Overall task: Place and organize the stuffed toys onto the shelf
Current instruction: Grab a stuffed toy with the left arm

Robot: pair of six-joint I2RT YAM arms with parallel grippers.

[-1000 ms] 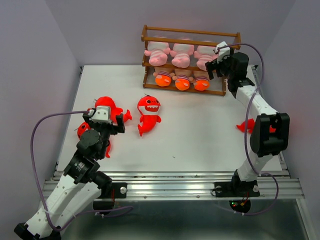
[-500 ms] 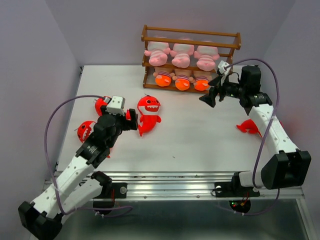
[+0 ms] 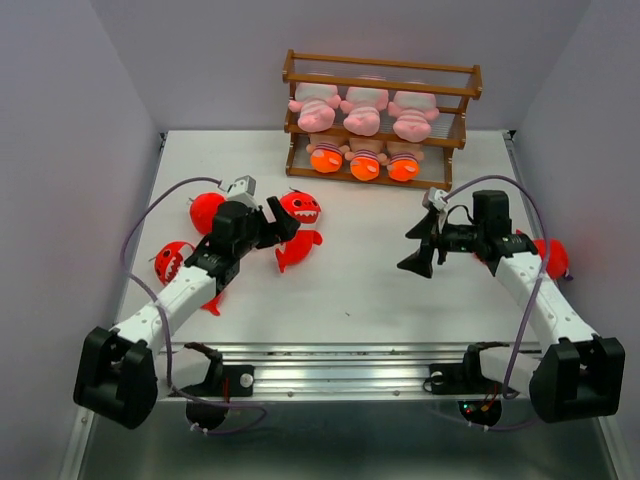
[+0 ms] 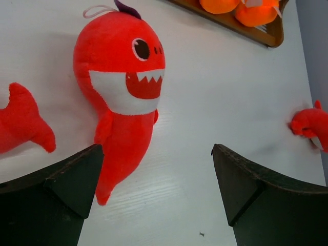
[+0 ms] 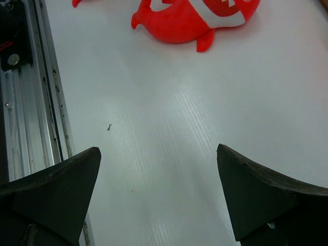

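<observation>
The left gripper [image 3: 272,224] hangs released, jaws wide, over a red shark [image 3: 300,208] left of centre; its wrist view shows the shark lying ahead, between the fingers. The right gripper [image 3: 418,252], also spread and empty, hovers over the table [image 3: 380,290] at right. Other sharks [image 3: 205,208] lie at the far left and far right. The shelf [image 3: 380,85], top centre, holds pink toys [image 3: 362,110] above orange-footed dolls [image 3: 365,162].
</observation>
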